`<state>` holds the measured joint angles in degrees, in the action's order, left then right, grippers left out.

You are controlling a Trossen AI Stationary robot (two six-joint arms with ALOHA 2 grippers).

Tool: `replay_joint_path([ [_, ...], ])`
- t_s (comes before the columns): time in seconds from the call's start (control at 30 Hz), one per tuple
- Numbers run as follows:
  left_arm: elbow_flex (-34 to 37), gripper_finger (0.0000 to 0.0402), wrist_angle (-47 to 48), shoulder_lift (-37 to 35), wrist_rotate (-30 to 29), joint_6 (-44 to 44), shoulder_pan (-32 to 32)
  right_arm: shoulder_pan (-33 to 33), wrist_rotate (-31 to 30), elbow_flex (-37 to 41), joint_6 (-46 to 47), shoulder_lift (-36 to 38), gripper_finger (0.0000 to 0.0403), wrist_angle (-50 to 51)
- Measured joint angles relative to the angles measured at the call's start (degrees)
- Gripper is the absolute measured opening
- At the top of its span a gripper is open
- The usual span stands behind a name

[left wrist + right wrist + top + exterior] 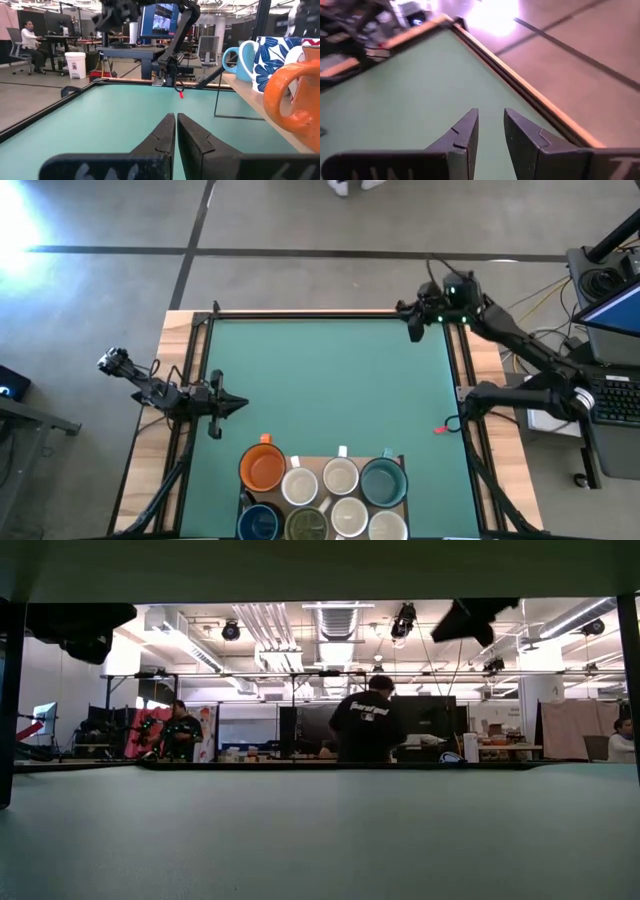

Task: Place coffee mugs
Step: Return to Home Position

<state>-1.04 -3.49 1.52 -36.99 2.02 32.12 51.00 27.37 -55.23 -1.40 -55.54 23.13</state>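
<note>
Coffee mugs [340, 477], eight: shelf [315, 461], bench [330, 370] near edge. Left pincer [176, 116]: closed, left edge. Right pincer [491, 112]: slightly open, far-right corner.

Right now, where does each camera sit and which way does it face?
High: above the table, straight down; both arms, left gripper and right gripper show.
Low: table-top height, level across the table into the room; dark arm parts at the top.
Left wrist: on the left arm, facing across the table past its shut gripper; orange mug beside.
Right wrist: on the right arm, facing a table corner and the floor past its open gripper.
Shared: high and left wrist both show the orange mug.
</note>
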Motion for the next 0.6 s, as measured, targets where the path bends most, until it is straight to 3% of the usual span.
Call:
replay_joint_path([
  [0.13,0.0,0.0001,0.02,0.0,0.02,0.0,0.0,-0.13,-5.57,8.77,4.02,5.45,0.0082,-2.46],
  [0.33,-0.02,0.0001,0.02,0.04,0.02,0.0,0.0,-0.13,-7.02,19.15,8.55,16.75,0.0082,-7.82],
  [0.43,-0.02,0.0001,0.03,0.04,0.03,0.0,0.0,-0.14,-10.65,23.24,10.48,22.22,0.0082,-9.44],
  [0.6,-0.02,0.0001,0.04,0.04,0.04,0.0,0.0,-0.15,-12.01,29.74,13.35,27.75,0.0082,-13.74],
])
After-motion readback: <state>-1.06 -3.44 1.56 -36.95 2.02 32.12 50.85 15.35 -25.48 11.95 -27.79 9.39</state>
